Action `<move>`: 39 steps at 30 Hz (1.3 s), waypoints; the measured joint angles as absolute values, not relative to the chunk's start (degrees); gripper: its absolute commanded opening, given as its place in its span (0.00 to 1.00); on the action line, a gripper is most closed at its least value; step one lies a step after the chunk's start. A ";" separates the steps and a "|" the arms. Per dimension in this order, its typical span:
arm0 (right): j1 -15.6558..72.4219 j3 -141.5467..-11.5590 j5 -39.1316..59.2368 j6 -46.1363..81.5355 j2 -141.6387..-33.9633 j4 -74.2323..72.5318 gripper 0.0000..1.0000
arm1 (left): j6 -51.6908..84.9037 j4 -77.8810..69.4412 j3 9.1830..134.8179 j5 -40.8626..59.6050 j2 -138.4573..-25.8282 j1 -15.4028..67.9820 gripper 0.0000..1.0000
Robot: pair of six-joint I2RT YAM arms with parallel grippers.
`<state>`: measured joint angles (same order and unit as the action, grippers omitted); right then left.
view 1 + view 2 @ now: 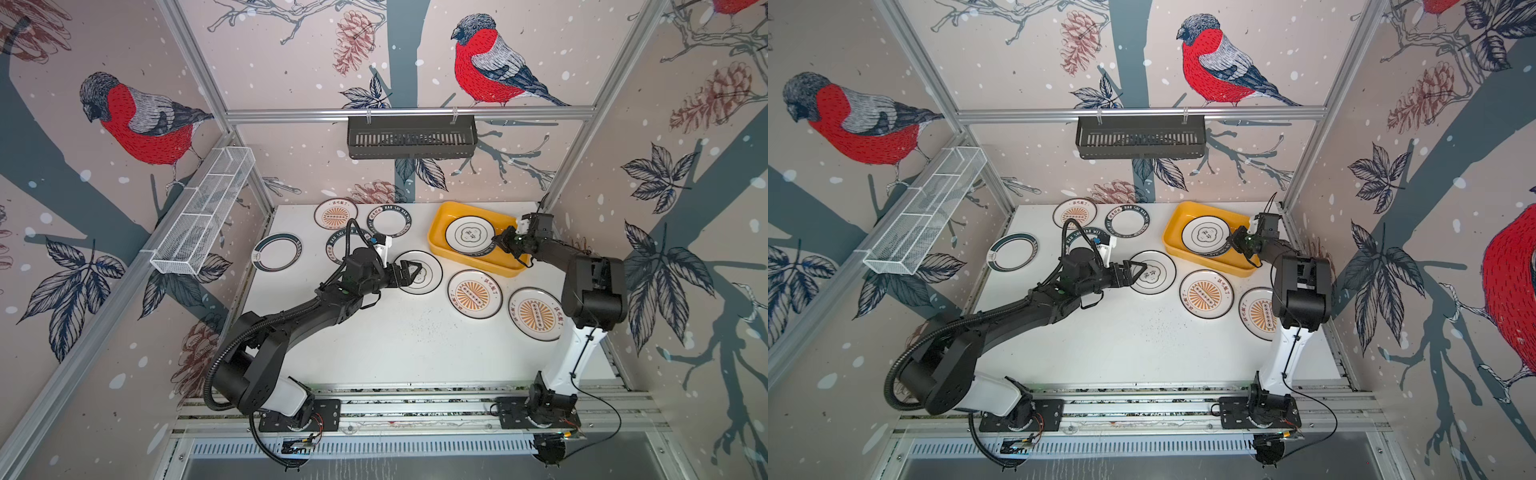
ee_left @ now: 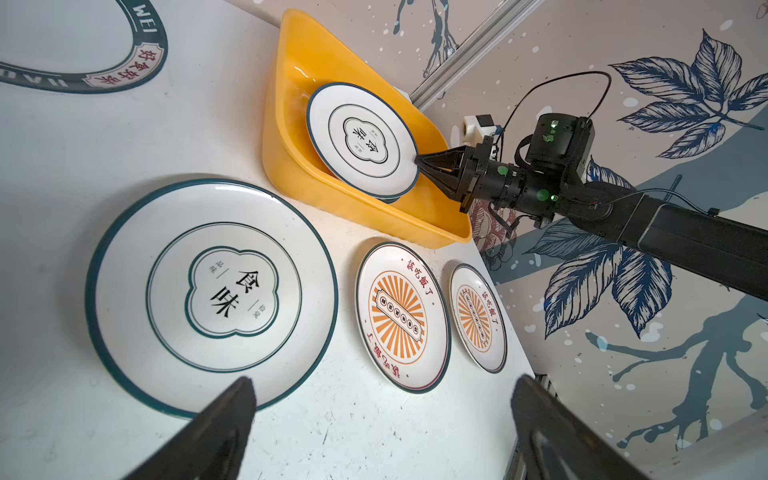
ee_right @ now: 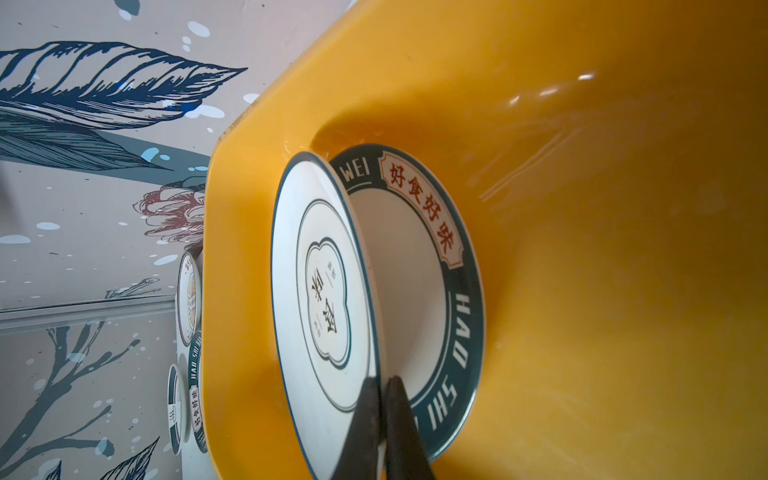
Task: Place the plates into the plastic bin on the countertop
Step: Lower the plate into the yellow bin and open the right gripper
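Bench (image 1: 395,345) space, white and rail-edged, is shared by both arms and a scatter of plates. A white wire mesh rack (image 1: 203,216) is hung on the left wall and a black slatted basket (image 1: 411,137) on the back rail, both well apart from the work.

The yellow plastic bin (image 1: 478,262) is set askew at the far right corner of the bench. On its floor a lettered-rim plate (image 3: 457,291) is laid. Over that a flower-emblem plate (image 1: 469,235) is held tilted, its rim pinched between the closed jaws of the right end effector (image 1: 496,240).

Just beside the bin's near wall a sunburst plate (image 1: 474,294) is laid flat. To its right a second sunburst plate (image 1: 530,316) is overlapped at the edge by the right arm.

At mid-bench a second flower-emblem plate (image 2: 216,291) is partly covered by the left end effector (image 1: 415,272), which is spread wide above it with nothing held.

Toward the far left are found a far sunburst plate (image 1: 336,213), a far lettered-rim plate (image 1: 390,221) and a dark-rimmed plate (image 1: 277,252). Another lettered plate (image 1: 332,243) is largely hidden beneath the left wrist.
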<state>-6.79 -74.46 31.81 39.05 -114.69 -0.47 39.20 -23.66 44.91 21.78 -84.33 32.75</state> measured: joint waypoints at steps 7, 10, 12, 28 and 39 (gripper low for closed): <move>-7.31 -75.66 30.68 38.87 -116.79 -0.32 0.00 | 39.20 -23.64 44.91 21.17 -84.34 32.75 0.96; -7.42 -76.40 30.15 38.72 -117.43 -0.03 0.00 | 39.20 -23.64 44.99 21.19 -84.55 32.75 0.96; -7.42 -76.79 30.00 38.61 -117.73 -0.05 0.01 | 39.20 -23.62 45.04 21.19 -84.77 32.75 0.96; -7.29 -77.89 29.26 37.28 -118.72 1.56 0.14 | 39.57 -23.38 45.56 21.23 -85.19 32.75 0.96; -7.01 -78.37 28.91 35.68 -118.43 3.27 0.34 | 39.59 -23.42 44.69 21.23 -84.49 32.75 0.96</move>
